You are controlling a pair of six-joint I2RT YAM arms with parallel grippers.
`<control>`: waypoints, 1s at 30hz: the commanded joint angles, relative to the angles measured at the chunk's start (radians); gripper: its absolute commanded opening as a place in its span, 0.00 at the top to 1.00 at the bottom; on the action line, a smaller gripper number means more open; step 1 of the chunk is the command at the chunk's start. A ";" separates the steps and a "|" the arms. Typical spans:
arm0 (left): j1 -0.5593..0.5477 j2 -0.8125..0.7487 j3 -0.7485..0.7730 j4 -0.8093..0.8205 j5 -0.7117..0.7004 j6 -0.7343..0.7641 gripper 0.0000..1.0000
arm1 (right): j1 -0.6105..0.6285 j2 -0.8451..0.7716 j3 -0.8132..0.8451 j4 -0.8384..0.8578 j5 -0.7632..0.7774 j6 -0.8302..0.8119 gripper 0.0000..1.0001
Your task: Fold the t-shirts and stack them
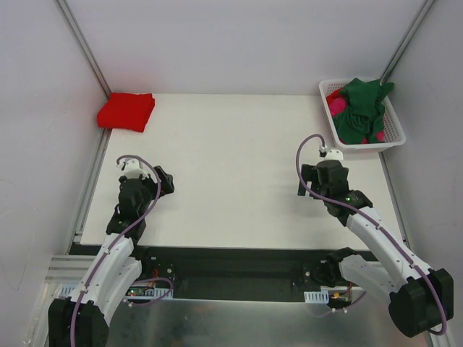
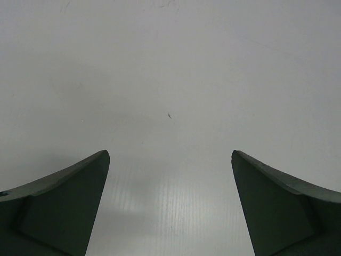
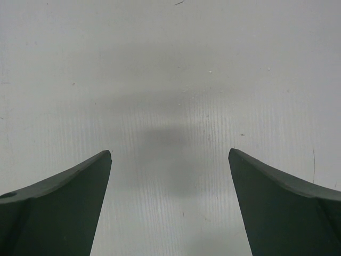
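Left gripper (image 2: 170, 157), right gripper (image 3: 170, 156): jaws apart, empty. Red shirt (image 1: 126, 111) folded, upper left. Green shirt (image 1: 362, 108), pink shirt (image 1: 337, 107) heaped in basket (image 1: 394, 139), upper right. Likely light, limp; pinch green's top fold.

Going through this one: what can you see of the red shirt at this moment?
The red shirt is plain, bright, soft-looking cloth, folded into a thick, roughly rectangular pad with neat layered edges. Its sleeves and collar are tucked out of sight. It lies flat on the far left corner of the table, close to the slanted metal rail; whether it touches the rail cannot be told. Nothing rests on it. Only the overhead view shows it.
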 commanded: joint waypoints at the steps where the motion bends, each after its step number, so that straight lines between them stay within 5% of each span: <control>1: -0.009 0.013 -0.007 0.079 -0.021 0.013 0.01 | 0.006 -0.015 0.002 0.030 0.033 -0.013 0.04; 30: -0.014 0.028 -0.024 0.077 -0.023 0.019 0.01 | 0.006 -0.038 -0.027 0.053 0.036 -0.017 0.04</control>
